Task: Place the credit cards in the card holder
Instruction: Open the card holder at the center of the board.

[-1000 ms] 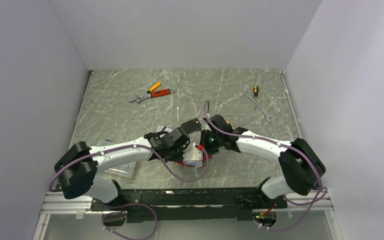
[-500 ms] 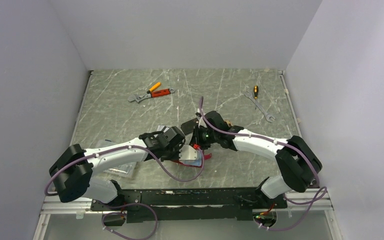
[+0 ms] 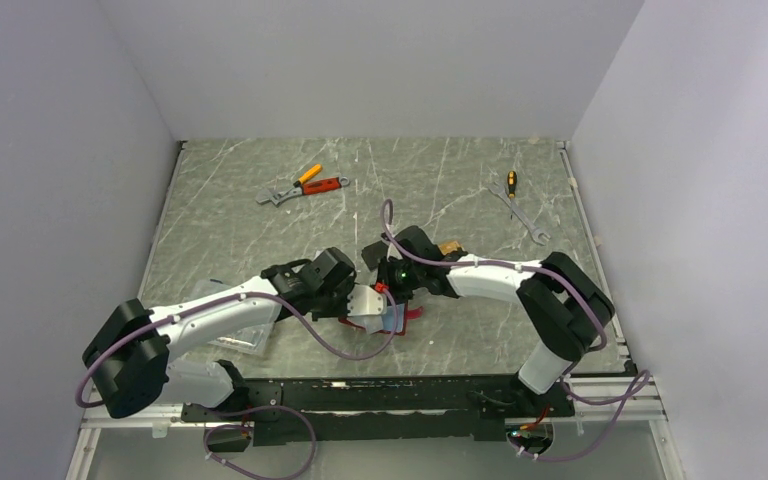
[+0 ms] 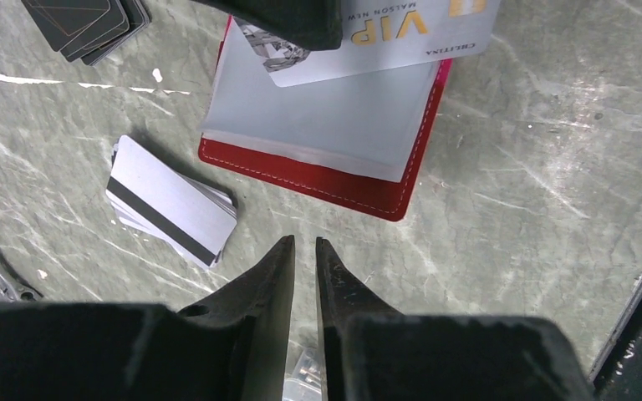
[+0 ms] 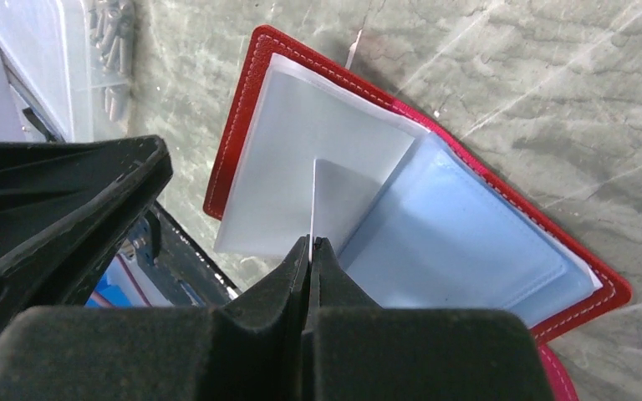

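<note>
Fingers (image 5: 291,280) of the right gripper (image 5: 310,245) pinch tight on one silver card (image 5: 340,199), held on its edge over the open red card holder (image 5: 247,117), which lies flat on the table (image 4: 535,167). Left gripper (image 4: 304,249) is just a little open and holds nothing. Next, I think, the card's edge must find a clear pocket (image 5: 468,242) and slide in. More silver cards (image 4: 171,209) wait just beside. That left gripper sits close, and the holder may slip.
</note>
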